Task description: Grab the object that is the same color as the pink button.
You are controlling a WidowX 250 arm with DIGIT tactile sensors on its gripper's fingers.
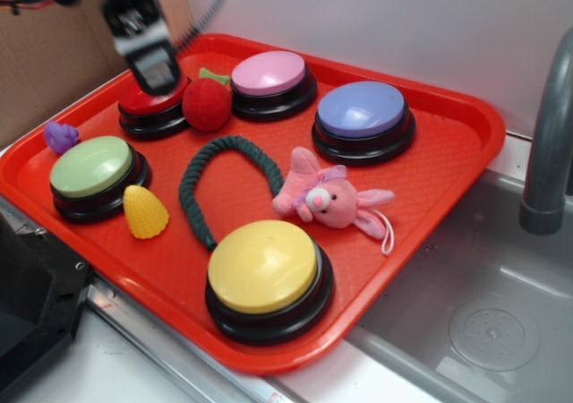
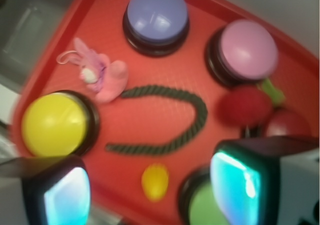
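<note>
Fingers (image 2: 150,185): spread, nothing held, high above the yellow corn.
Pink bunny (image 1: 324,197): lying on the tray (image 1: 466,143), between the yellow button (image 1: 264,273) and blue button (image 1: 363,116).
Approach: the rope (image 1: 224,175) is best cleared; the plump body is to be pinched, not an ear.

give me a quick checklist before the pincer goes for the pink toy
1. Target found: pink bunny matches the pink button - ok.
2. Pincer empty, as the wrist view shows - ok.
3. Pincer over target: it hangs high over the yellow corn, far from the bunny - not ok.
4. Bunny free: green rope ends close beside it, touching or not - cannot tell.
5. Bunny lies on the tray, unobstructed from above - ok.
</note>
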